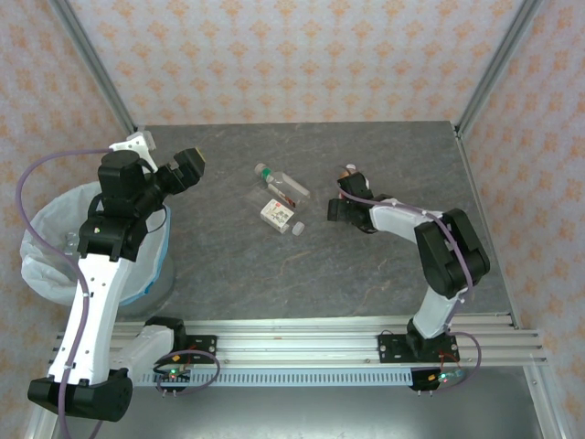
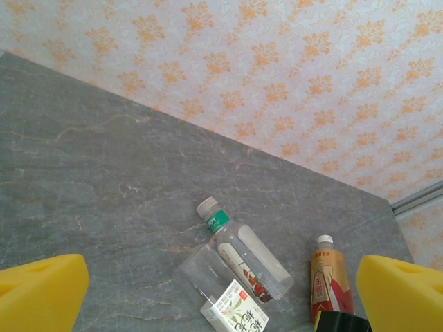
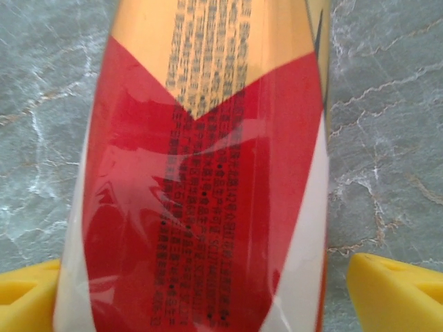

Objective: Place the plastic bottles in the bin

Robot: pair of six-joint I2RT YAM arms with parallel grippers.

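Left: three bottles on table, 12 to 1 o'clock | bin 9 o'clock, contents unclear | left gripper spread, empty | right gripper spread astride orange bottle, not yet pinching

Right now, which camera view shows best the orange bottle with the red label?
The left wrist view: the orange bottle lies nearly whole, from white cap to label. The right wrist view has its label close, cropped by the frame. In the top view the right gripper hides most of it.
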